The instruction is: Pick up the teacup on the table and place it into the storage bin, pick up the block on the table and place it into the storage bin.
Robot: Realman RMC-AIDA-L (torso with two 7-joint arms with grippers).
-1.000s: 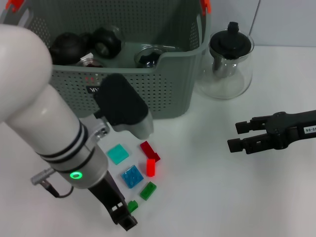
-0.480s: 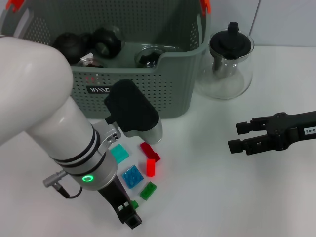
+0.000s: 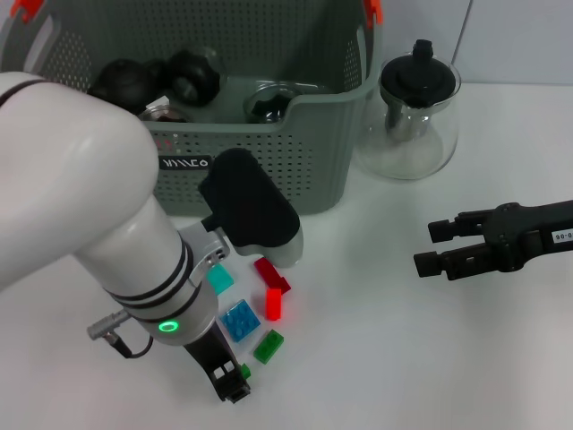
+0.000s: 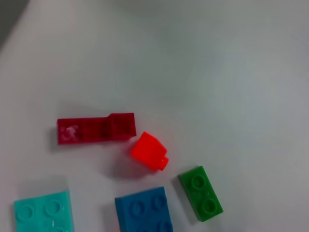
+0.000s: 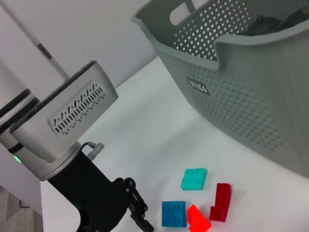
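Note:
Several small blocks lie on the white table in front of the storage bin (image 3: 295,170): teal (image 3: 218,279), dark red (image 3: 271,273), bright red (image 3: 273,303), blue (image 3: 240,320), green (image 3: 268,346). A smaller green block (image 3: 243,370) lies right beside my left gripper (image 3: 233,390), which hangs low at the near edge of the cluster. The left wrist view looks down on the dark red block (image 4: 96,129), bright red block (image 4: 149,151) and green block (image 4: 201,193). A glass teacup (image 3: 269,101) lies inside the bin. My right gripper (image 3: 431,247) stands open and empty at the right.
A clear glass teapot (image 3: 416,112) with a black lid stands right of the bin. Dark round objects (image 3: 161,76) lie in the bin. In the right wrist view the bin (image 5: 241,96) is near the blocks, with my left gripper (image 5: 139,215) beside them.
My left arm has swung to the right, its wrist now over the teal block, and its gripper has shifted slightly toward the blocks. The right arm has not moved.

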